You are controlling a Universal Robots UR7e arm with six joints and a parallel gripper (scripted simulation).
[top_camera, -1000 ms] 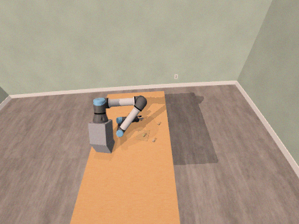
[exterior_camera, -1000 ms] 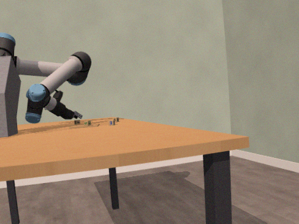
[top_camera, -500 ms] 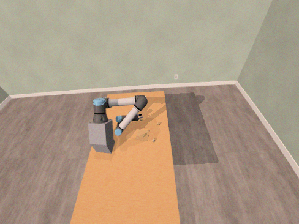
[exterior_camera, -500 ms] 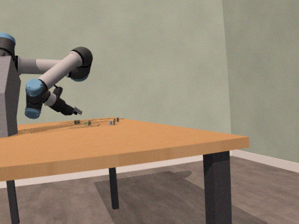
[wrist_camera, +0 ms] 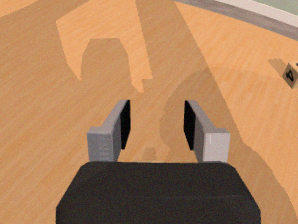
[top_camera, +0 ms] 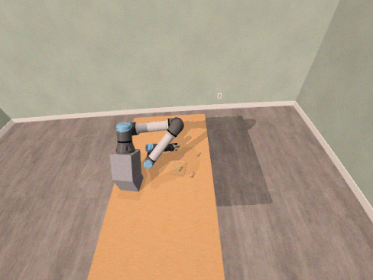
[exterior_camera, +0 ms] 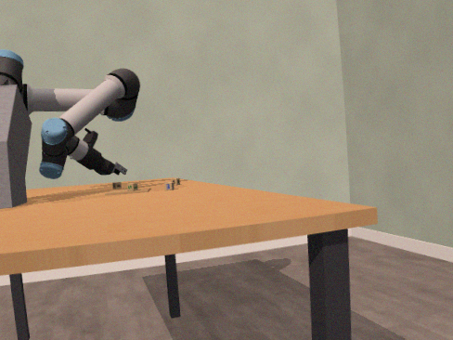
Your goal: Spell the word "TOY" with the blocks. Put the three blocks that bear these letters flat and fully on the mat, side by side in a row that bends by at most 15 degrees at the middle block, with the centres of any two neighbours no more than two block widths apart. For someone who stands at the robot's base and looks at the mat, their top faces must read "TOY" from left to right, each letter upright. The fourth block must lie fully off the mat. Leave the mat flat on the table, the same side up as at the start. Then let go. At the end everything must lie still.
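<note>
With its grey fingers spread wide on nothing, the black two-finger gripper (wrist_camera: 158, 129) hovers above the orange wooden table (exterior_camera: 260, 218), small letter blocks (exterior_camera: 133, 187) lying apart, seemingly near the faint mat (top_camera: 179, 168).

Pale green walls (top_camera: 153, 50) with white baseboard (top_camera: 248, 105) meet grey wood floor (top_camera: 306, 214); orange wooden table (exterior_camera: 186, 223) on dark legs.

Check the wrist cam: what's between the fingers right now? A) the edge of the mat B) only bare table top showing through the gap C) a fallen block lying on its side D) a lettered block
B: the gripper is open, and through the gap between its fingers only the wooden table shows.
</note>
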